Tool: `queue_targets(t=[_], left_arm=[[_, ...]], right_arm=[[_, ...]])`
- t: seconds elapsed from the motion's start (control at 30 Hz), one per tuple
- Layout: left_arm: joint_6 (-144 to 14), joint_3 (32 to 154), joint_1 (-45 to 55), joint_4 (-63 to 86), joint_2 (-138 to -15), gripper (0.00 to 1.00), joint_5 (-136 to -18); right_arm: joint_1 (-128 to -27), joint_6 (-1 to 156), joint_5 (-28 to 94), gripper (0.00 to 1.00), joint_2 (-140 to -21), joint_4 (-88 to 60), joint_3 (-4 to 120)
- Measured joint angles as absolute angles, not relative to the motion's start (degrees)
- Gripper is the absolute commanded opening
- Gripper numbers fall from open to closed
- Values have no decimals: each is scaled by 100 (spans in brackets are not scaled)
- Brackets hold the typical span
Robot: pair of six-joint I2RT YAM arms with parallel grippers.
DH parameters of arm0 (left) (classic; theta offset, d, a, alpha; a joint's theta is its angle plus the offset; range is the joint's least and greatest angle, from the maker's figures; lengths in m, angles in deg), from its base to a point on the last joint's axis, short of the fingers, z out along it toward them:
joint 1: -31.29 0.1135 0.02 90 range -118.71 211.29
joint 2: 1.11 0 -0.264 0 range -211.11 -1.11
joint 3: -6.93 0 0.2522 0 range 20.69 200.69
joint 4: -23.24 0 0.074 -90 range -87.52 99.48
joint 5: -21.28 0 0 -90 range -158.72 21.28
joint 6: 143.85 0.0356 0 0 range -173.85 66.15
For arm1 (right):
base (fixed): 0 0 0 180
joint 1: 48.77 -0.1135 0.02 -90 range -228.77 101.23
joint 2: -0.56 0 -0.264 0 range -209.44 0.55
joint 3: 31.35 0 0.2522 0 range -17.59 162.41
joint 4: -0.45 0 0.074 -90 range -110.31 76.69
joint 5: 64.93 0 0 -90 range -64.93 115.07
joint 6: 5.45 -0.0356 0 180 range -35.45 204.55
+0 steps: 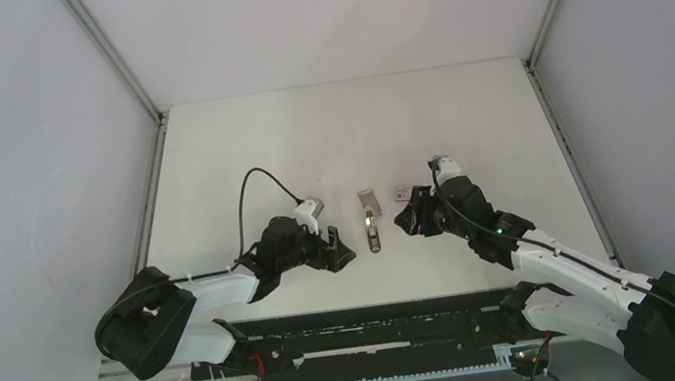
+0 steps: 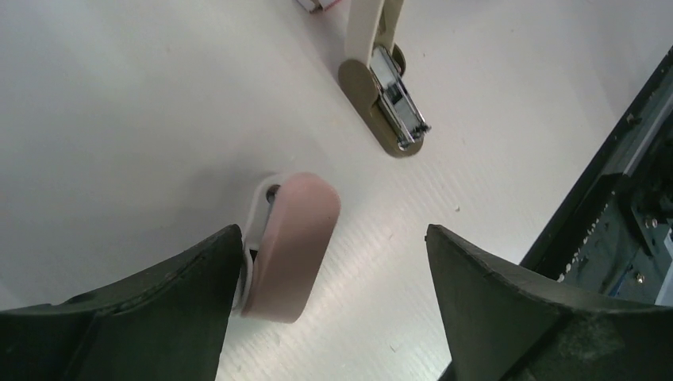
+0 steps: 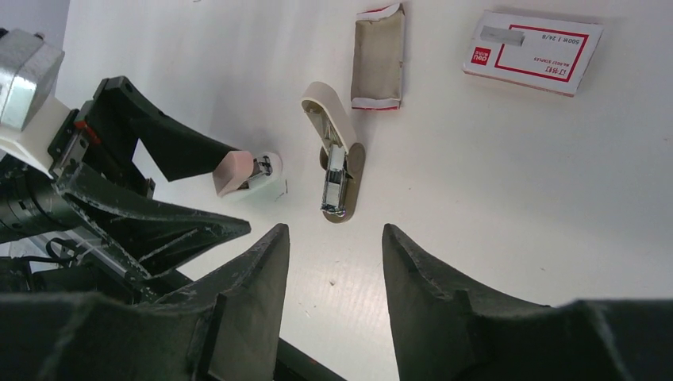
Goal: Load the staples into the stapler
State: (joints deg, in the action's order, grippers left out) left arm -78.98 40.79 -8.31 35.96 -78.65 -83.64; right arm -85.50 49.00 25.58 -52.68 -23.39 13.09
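Bench (image 1: 461,117) carries 1 pink stapler (image 2: 290,246) between the left gripper's (image 2: 332,238) wide-apart jaws, 1 brown tool (image 3: 337,171), 1 staple box (image 3: 533,51), 1 tray (image 3: 379,55); right gripper (image 3: 335,234) parted, empty.

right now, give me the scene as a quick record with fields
left gripper: open, straddling the pink-and-white mini stapler, not closed on it
stapler position: lying on the table, close to one left finger
right gripper: open, empty, hovering near the brown tool
brown tool: hinged open, metal channel showing
staple box: white with red print, lying flat
inner tray: out of the box, lying apart from it; staples inside not discernible
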Motion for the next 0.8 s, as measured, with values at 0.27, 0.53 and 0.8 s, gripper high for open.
queue_targets(t=[0.27, 0.53, 0.8], left_arm=[[-7865, 3952, -1631, 2864, -7362, 86, -7431], [-7815, 3967, -2096, 1992, -7008, 71, -5835], [-7708, 4050, -2291, 1937, -7150, 73, -5520]], right_arm=[[-8515, 4907, 2558, 47, -5233, -2346, 1243], [-8474, 4907, 2558, 46, -5231, -2337, 1243], [-8456, 4907, 2561, 46, -5231, -2335, 1245]])
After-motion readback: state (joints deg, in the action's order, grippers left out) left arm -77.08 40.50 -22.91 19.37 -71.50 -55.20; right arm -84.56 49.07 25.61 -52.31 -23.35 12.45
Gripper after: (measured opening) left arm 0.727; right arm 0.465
